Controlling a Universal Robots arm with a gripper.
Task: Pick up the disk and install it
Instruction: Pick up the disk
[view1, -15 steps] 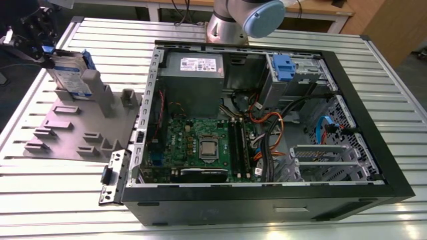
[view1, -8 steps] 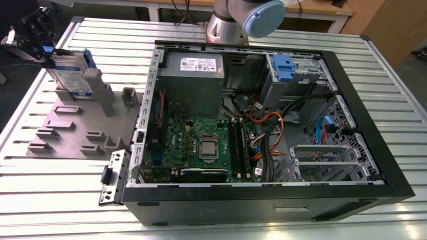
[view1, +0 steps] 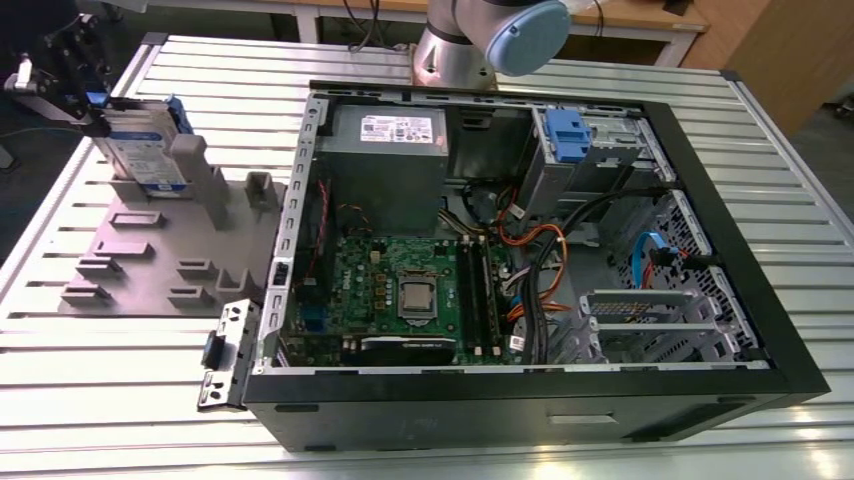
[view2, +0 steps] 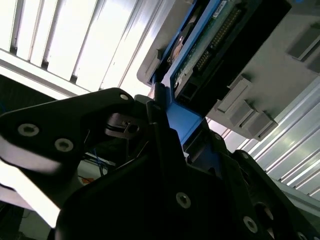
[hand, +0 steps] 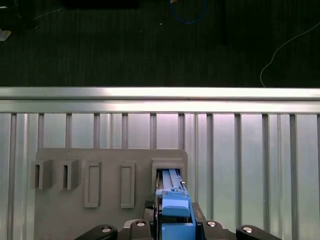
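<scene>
The disk (view1: 142, 150), a silver-grey drive with a white-and-blue label in a blue carrier, stands on edge in a slot of the grey holder block (view1: 147, 270) at the exterior view's left. My gripper (view1: 99, 112) comes down on its top edge and is shut on the blue carrier. In the first wrist view the disk (hand: 174, 196) sits between the fingers of the gripper (hand: 175, 227), its lower end in a slot of the block (hand: 100, 210). The second wrist view shows the gripper (view2: 182, 127) clamped on the disk (view2: 200, 50).
An open computer case (view1: 747, 330) lies on the slatted metal table (view1: 80, 400) to the exterior view's right of the block. Inside are a motherboard (view1: 400, 290), a grey power-supply box (view1: 387, 135), cables, and a drive bay with a blue clip (view1: 566, 135). The arm's base (view1: 461, 45) stands behind the case.
</scene>
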